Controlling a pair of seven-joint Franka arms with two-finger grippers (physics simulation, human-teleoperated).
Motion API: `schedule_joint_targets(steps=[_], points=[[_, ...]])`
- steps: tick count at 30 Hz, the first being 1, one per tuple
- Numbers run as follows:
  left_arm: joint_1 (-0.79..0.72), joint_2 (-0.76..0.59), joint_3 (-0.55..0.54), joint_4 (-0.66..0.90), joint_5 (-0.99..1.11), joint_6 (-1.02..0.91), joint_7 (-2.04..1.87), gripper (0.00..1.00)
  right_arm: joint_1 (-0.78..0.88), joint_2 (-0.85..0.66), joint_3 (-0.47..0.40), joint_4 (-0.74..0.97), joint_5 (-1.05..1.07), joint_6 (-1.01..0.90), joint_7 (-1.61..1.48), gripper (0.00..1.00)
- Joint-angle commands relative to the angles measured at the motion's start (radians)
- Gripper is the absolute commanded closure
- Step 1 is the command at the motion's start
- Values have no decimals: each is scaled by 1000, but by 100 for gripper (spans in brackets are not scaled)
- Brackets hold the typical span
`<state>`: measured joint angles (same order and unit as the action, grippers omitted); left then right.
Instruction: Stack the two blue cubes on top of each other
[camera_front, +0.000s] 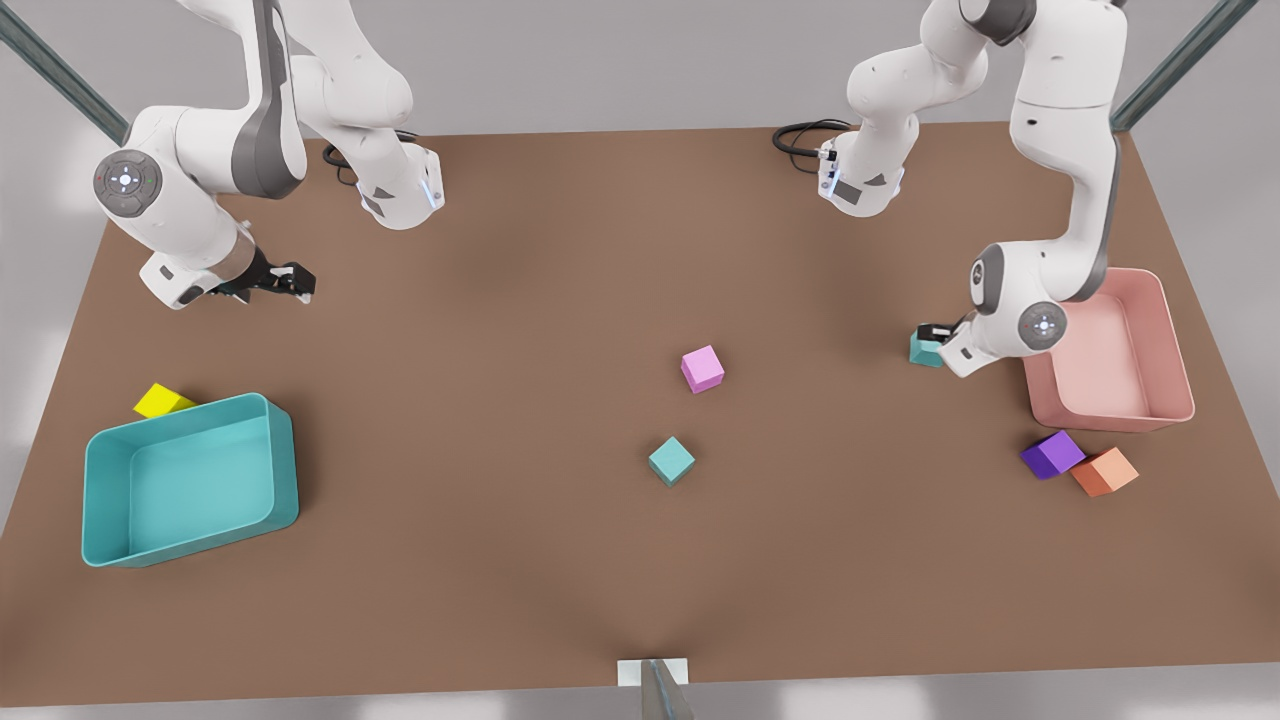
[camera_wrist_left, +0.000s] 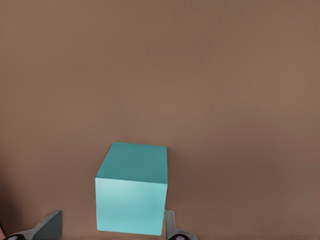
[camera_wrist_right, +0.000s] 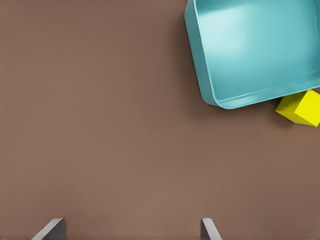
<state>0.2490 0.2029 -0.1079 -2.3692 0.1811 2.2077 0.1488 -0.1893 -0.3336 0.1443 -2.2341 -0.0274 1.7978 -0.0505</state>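
Observation:
One blue cube (camera_front: 671, 460) rests alone on the brown table (camera_front: 520, 330), a little below the middle in the front view. The other blue cube (camera_front: 924, 351) (camera_wrist_left: 131, 192) sits at the front view's right, beside the pink bin. My left gripper (camera_front: 936, 334) (camera_wrist_left: 112, 224) is lowered over this cube, open, with a finger on each side; one finger (camera_wrist_left: 171, 226) is close against it and the other stands apart. My right gripper (camera_front: 293, 281) (camera_wrist_right: 130, 227) hovers open and empty at the front view's upper left.
A teal bin (camera_front: 185, 480) (camera_wrist_right: 250, 50) with a yellow cube (camera_front: 162, 401) (camera_wrist_right: 301, 107) behind it stands at the front view's left. At the right a pink bin (camera_front: 1110, 350) stands with purple (camera_front: 1052, 454) and orange (camera_front: 1104, 471) cubes below it. A pink cube (camera_front: 703, 368) lies near the middle.

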Motion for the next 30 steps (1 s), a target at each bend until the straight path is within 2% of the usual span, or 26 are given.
schedule_joint_targets(steps=[1,11,21,22,23,24,27,30], points=[[1,1,-1,-8,-9,37,3,0,-1,1,0,1,1,3,-12,0],[4,46,-1,-50,-12,171,-2,0,-4,7,-3,8,3,-1,-12,0],[9,90,-1,-50,-12,193,-2,1,-21,11,-2,30,6,-11,-11,0],[9,90,-1,-50,-12,191,-3,11,-18,11,-2,30,6,-12,-11,0],[9,90,-1,-50,-12,191,-5,29,-9,16,0,33,6,-12,-11,0],[7,90,-1,-50,-11,190,-6,36,-7,21,0,33,6,-12,-11,0],[6,81,-3,-44,-9,175,-8,34,-7,30,26,34,9,-15,0,0],[4,53,-12,42,1,12,-11,34,-7,48,29,47,14,-35,0,0]])
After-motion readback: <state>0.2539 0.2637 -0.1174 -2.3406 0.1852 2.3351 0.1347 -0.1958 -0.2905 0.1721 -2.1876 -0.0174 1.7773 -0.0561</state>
